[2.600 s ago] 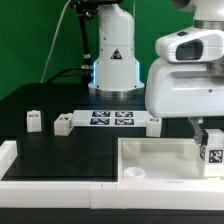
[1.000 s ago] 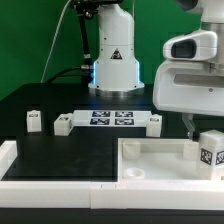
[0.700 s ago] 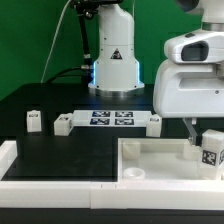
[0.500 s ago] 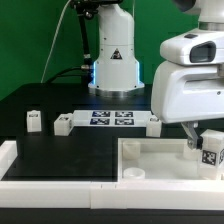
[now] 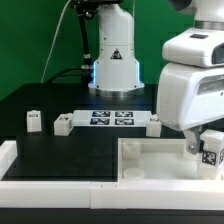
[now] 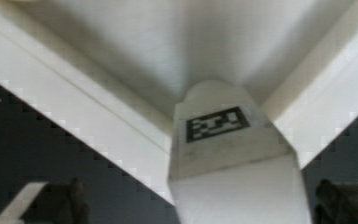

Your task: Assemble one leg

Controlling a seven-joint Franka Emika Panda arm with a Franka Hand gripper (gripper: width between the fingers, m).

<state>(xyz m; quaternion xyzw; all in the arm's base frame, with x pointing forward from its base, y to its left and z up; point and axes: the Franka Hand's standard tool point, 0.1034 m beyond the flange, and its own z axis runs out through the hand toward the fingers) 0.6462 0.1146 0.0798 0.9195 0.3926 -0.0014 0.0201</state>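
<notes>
We saw the leg (image 5: 209, 147) upright between the open fingers (image 5: 191, 143), over the near right corner of the big white panel (image 5: 150, 158) as the exterior view showed it; whether it touched the panel we could not tell. In the wrist view the leg (image 6: 229, 150) stood between the fingers (image 6: 44, 200), tag facing the camera. We judged it light, stiff, smooth plastic, somewhat slippery, best gripped on its flat opposite sides. Other legs (image 5: 34, 121) lay well apart from the panel on the tabletop (image 5: 60, 100).
</notes>
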